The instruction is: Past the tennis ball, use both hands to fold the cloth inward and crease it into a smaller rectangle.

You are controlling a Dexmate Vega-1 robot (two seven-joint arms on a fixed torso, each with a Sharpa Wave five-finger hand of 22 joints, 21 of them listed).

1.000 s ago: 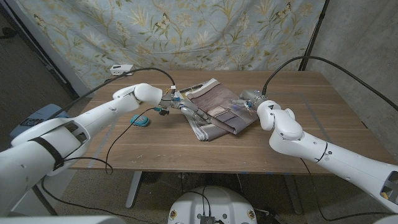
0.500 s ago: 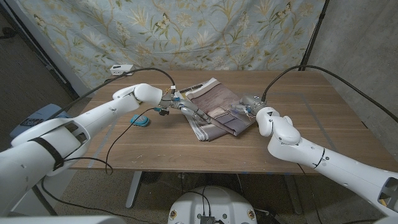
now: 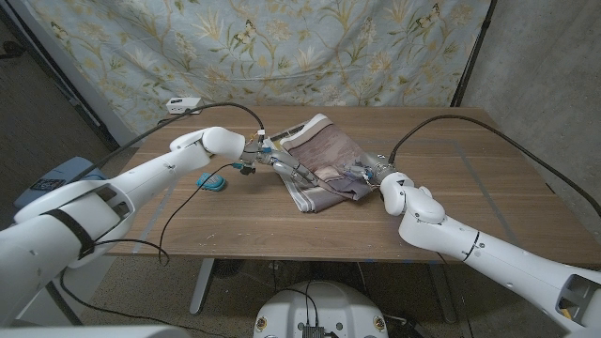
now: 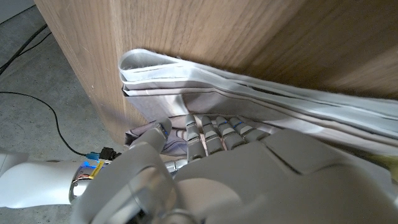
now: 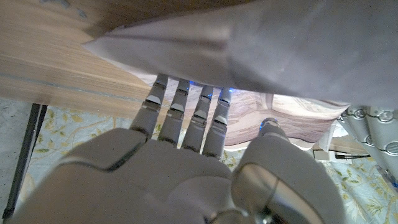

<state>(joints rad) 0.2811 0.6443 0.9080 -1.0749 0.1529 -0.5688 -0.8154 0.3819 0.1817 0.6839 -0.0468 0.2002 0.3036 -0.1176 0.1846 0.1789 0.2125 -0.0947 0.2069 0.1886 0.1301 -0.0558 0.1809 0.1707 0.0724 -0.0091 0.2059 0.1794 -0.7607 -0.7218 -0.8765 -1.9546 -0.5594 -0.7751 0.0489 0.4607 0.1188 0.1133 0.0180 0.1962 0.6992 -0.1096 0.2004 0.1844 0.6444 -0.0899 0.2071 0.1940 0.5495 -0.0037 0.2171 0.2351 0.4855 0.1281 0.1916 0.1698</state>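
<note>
The cloth [image 3: 324, 167] lies mid-table, slightly toward the far edge, already doubled into a thick striped bundle with stacked layers along its near-left edge; I read this as the middle of an inward fold, not yet a tidy rectangle. My left hand [image 3: 282, 166] reaches in from the left and sits on the cloth's left part, fingers [image 4: 214, 129] laid along the top layer in the wrist view; whether it pinches a layer or only presses, I cannot tell. My right hand [image 3: 364, 173] is at the cloth's right edge, fingers [image 5: 186, 115] slid under a lifted flap that drapes over them; the thumb stands clear of the fabric, so I judge it is carrying the flap rather than pinching it, but a firm grip I cannot confirm. A small teal object [image 3: 212, 181] rests on the table [image 3: 488, 188] to the left of the cloth, beside the left forearm; too small to call it the ball. Next move, as I judge it: carry the right flap leftward over the bundle, keep the left hand pinning the layers so they don't slide, then press along the new edge to set the crease.
</note>
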